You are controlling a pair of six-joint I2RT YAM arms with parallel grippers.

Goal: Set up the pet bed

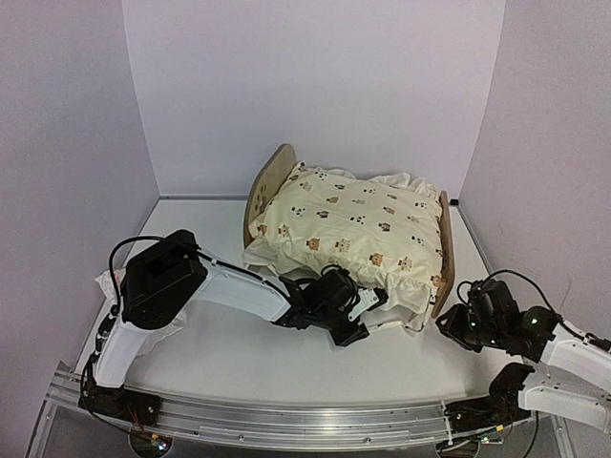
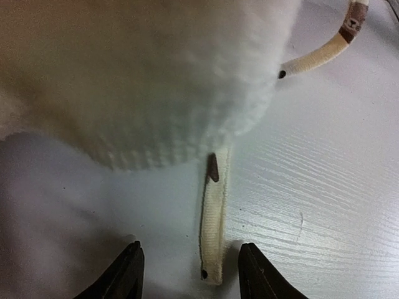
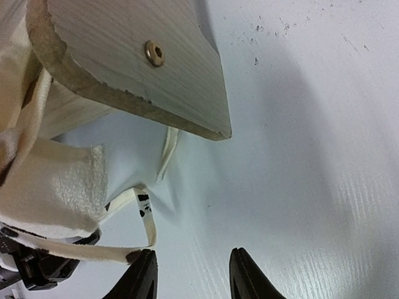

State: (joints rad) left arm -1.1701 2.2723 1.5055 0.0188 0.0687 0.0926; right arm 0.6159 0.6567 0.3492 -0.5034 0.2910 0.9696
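Left gripper (image 2: 190,255) hangs half open and empty at the near side of the pet bed (image 1: 265,191), which stands mid-surface toward the far wall, ruffled cushion (image 1: 353,224) spread over it. One loose tie (image 2: 213,230) lies on the surface (image 1: 248,353) between its jaws; best to drop straight down and pinch it near the free end. Right gripper (image 3: 194,255), likewise part open and holding nothing, sits by the footboard (image 3: 137,68), a second tie (image 3: 144,215) just beside it. Small pillow (image 1: 107,284) lies at the left, partly under the left arm
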